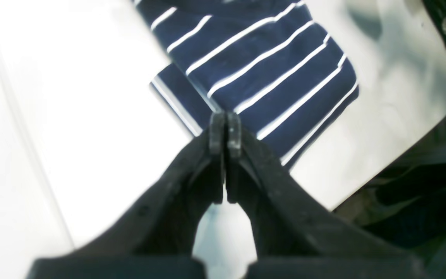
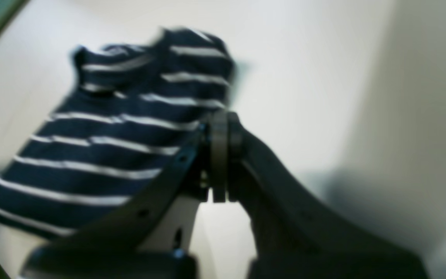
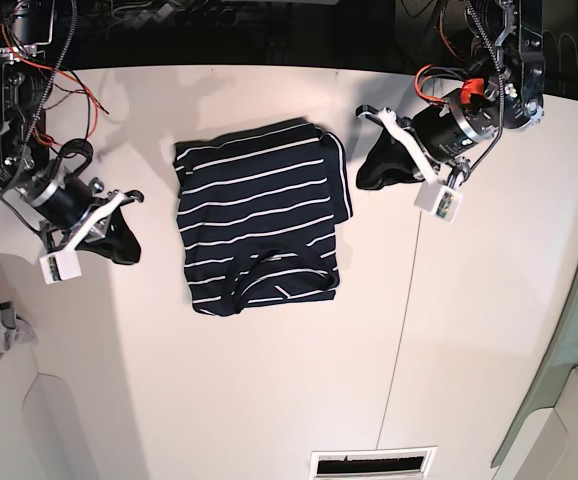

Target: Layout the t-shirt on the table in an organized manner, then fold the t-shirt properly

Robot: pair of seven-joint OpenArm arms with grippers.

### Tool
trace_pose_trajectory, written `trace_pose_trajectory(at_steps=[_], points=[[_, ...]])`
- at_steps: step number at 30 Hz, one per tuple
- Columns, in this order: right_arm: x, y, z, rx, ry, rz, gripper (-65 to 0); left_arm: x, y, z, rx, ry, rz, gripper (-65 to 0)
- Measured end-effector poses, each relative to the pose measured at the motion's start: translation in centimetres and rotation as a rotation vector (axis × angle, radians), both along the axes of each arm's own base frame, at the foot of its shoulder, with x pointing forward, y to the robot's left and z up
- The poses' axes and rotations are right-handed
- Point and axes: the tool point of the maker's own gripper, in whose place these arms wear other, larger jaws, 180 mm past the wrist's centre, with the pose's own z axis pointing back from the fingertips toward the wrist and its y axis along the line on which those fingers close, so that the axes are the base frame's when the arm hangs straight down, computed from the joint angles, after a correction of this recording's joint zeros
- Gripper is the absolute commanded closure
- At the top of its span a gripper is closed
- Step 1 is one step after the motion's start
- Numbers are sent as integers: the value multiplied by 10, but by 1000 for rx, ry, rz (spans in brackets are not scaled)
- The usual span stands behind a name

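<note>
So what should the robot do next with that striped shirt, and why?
Probably just pull both arms back and stop. The t-shirt already lies folded into a compact rectangle on the table, and the left gripper and right gripper are shut, empty and off to its sides. At most, one edge looks slightly uneven and might want a nudge.

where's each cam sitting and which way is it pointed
Left wrist: behind the left gripper, aimed past shut fingers at the folded t-shirt.
Right wrist: behind the right gripper, fingers shut, same shirt beyond.
Base: overhead, looking down on the table and both arms.
All three share the t-shirt and the table.
</note>
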Motion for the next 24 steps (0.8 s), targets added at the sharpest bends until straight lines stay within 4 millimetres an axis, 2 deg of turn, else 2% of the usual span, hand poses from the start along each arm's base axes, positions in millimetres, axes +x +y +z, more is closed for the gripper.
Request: trace_pose_trajectory(at_steps=[4, 6, 10, 13, 20, 22, 24], points=[[-27, -32, -11, 1, 63, -55, 0, -43, 9, -22, 9, 107, 29, 0], [-46, -39, -21, -1, 122, -53, 0, -62, 16, -29, 22, 152, 44, 0], [-78, -45, -31, -15, 197, -28, 0, -92, 34, -31, 53, 197, 83, 0], [-102, -42, -34, -10, 234, -12, 0, -122, 43, -41, 87, 267, 92, 0], [-179, -20, -56, 36, 414, 43, 0, -205, 57, -63, 234, 442, 40, 0], [-201, -17, -62, 43, 462, 52, 0, -218, 63, -67, 253, 479, 38, 0], [-223, -14, -69, 47, 510, 54, 0, -230, 77, -74, 289, 525, 41, 0]])
